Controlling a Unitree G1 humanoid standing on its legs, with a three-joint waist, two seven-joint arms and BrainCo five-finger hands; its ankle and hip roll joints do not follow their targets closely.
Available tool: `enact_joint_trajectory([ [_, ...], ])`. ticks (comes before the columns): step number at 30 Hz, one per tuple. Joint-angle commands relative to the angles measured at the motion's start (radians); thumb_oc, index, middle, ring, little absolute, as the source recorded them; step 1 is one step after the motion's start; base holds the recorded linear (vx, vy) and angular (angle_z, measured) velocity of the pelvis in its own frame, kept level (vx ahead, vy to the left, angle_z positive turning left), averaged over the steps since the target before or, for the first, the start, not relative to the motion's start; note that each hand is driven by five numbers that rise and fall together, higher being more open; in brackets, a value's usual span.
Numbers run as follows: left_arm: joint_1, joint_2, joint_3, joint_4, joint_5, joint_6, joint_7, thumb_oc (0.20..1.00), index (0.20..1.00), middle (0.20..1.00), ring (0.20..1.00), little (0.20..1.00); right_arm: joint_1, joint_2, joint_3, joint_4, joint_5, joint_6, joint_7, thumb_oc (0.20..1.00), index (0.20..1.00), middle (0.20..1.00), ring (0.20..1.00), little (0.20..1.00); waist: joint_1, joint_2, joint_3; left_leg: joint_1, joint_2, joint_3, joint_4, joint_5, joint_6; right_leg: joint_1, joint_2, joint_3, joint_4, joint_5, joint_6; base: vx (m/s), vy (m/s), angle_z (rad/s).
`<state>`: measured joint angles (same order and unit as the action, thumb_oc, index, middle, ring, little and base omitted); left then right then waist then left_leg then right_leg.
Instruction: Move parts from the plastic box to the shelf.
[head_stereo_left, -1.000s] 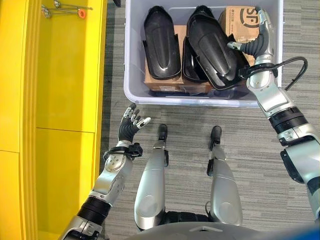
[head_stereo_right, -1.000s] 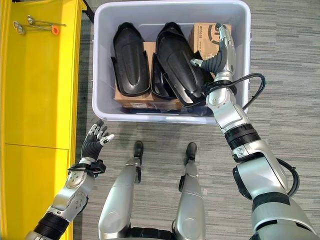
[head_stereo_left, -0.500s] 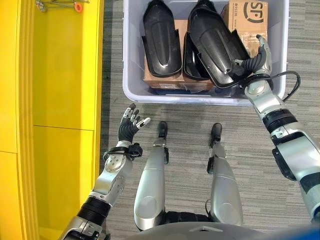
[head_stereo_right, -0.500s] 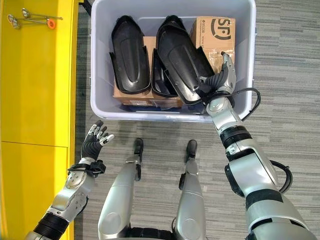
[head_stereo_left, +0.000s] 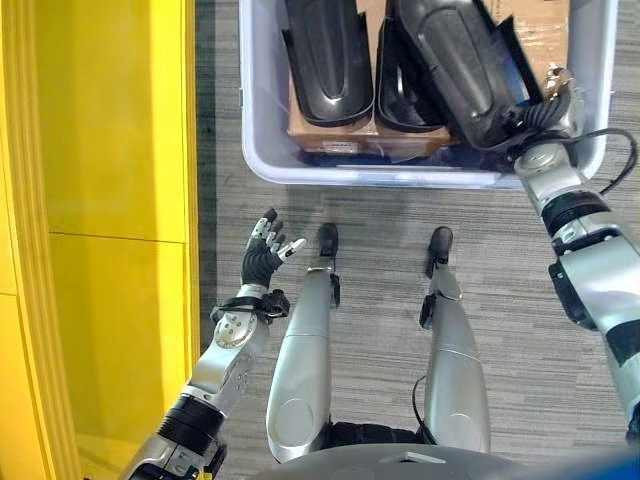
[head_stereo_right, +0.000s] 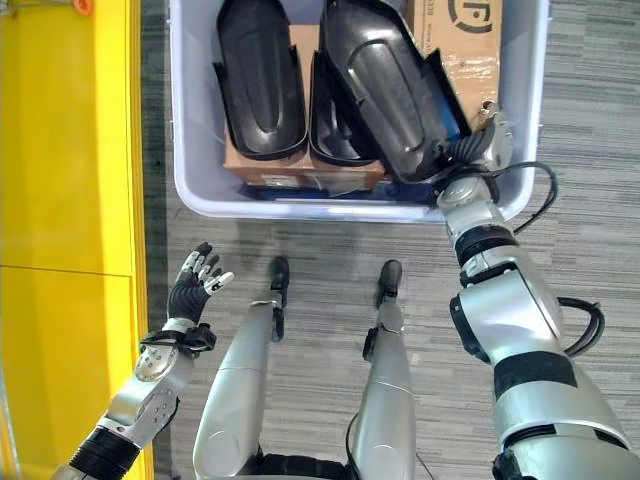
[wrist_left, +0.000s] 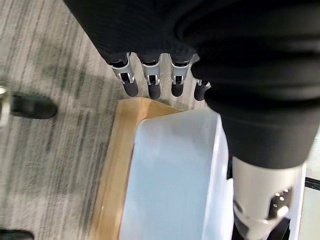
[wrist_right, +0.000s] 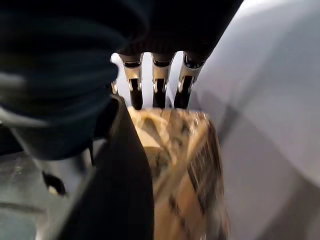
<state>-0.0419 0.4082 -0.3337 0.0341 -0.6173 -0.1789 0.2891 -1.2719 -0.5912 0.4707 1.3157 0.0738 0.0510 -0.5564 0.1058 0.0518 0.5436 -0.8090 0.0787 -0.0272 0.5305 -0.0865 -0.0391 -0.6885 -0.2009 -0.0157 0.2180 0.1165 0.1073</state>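
Observation:
The pale plastic box (head_stereo_left: 400, 178) stands on the floor ahead and holds three long black moulded parts on top of cardboard cartons. The largest black part (head_stereo_left: 460, 60) lies tilted at the right. The other two (head_stereo_left: 330, 50) (head_stereo_left: 405, 95) lie to its left. My right hand (head_stereo_left: 545, 110) is in the box's near right corner, at the large part's near end. Its fingers (wrist_right: 159, 80) are straight, and the part's edge (wrist_right: 125, 175) lies beside the thumb. My left hand (head_stereo_left: 262, 258) hangs open over the floor next to the yellow shelf (head_stereo_left: 100, 150), holding nothing.
A brown cardboard carton (head_stereo_right: 470, 30) fills the box's far right corner, just past my right fingers. The yellow shelf runs along the whole left side, with a strip of grey carpet (head_stereo_left: 215, 120) between it and the box.
The camera has tipped, so the box sits higher in the picture. My right hand has drawn back from the far carton to the near right corner. The left hand has moved a little lower.

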Motion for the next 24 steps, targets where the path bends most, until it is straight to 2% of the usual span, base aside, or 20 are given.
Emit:
enact_joint_trajectory([
  [1,0.046,0.022,-0.027,-0.093,0.019,-0.035,0.012,1.0,1.0,1.0,1.0,1.0,0.053,-0.019,0.02,0.013,-0.012,0.031,0.061,0.2,0.2,0.2,0.2,0.2,0.029,0.043,-0.024,-0.004,0.002,-0.013,-0.036,0.01,-0.005,0.001,-0.062,-0.023,0.289,-0.228,0.006,0.02,0.002,0.18],
  [14,-0.009,0.021,-0.021,-0.068,0.016,-0.04,0.027,1.0,1.0,1.0,1.0,1.0,0.044,-0.007,0.077,-0.023,-0.088,0.054,0.07,0.2,0.2,0.2,0.2,0.2,0.036,0.023,-0.024,0.07,-0.01,-0.019,-0.062,0.01,-0.005,0.091,-0.073,-0.042,0.265,-0.229,0.006,0.0,0.005,0.05],
  [15,-0.015,0.02,-0.021,-0.065,0.015,-0.038,0.025,1.0,1.0,1.0,1.0,1.0,0.043,-0.009,0.075,-0.019,-0.092,0.057,0.069,0.2,0.2,0.2,0.2,0.2,0.036,0.019,-0.024,0.082,-0.009,-0.02,-0.072,0.015,-0.005,0.109,-0.074,-0.046,0.255,-0.226,0.006,-0.1,0.018,0.02],
  [16,-0.025,0.021,-0.017,-0.064,0.015,-0.037,0.022,1.0,1.0,1.0,1.0,1.0,0.036,-0.014,0.071,-0.021,-0.091,0.057,0.069,0.2,0.2,0.2,0.2,0.2,0.038,0.017,-0.024,0.068,-0.009,-0.02,-0.083,0.047,0.0,0.098,-0.074,-0.053,0.242,-0.198,0.002,-0.03,-0.008,0.04],
  [17,-0.02,0.02,-0.021,-0.059,0.015,-0.037,0.02,1.0,1.0,1.0,1.0,1.0,0.046,-0.011,0.069,-0.023,-0.089,0.057,0.069,0.2,0.2,0.2,0.2,0.2,0.037,0.013,-0.024,0.101,-0.01,-0.023,-0.079,0.017,-0.006,0.131,-0.075,-0.05,0.245,-0.223,0.008,-0.1,0.007,0.04],
  [18,-0.031,0.021,-0.018,-0.055,0.015,-0.036,0.018,1.0,1.0,1.0,1.0,1.0,0.039,-0.016,0.061,-0.028,-0.085,0.056,0.067,0.2,0.2,0.2,0.2,0.2,0.037,0.011,-0.024,0.094,-0.008,-0.022,-0.093,0.049,-0.001,0.129,-0.074,-0.059,0.227,-0.194,0.004,-0.03,-0.017,0.05],
  [24,-0.041,0.035,-0.001,-0.038,0.013,-0.032,0.005,1.0,1.0,1.0,1.0,1.0,0.041,-0.036,0.024,-0.078,-0.04,0.042,0.061,0.2,0.2,0.2,0.2,0.2,0.04,-0.013,-0.024,0.194,-0.003,-0.034,-0.139,0.061,-0.008,0.239,-0.08,-0.082,0.173,-0.184,0.01,-0.02,-0.025,0.09],
])
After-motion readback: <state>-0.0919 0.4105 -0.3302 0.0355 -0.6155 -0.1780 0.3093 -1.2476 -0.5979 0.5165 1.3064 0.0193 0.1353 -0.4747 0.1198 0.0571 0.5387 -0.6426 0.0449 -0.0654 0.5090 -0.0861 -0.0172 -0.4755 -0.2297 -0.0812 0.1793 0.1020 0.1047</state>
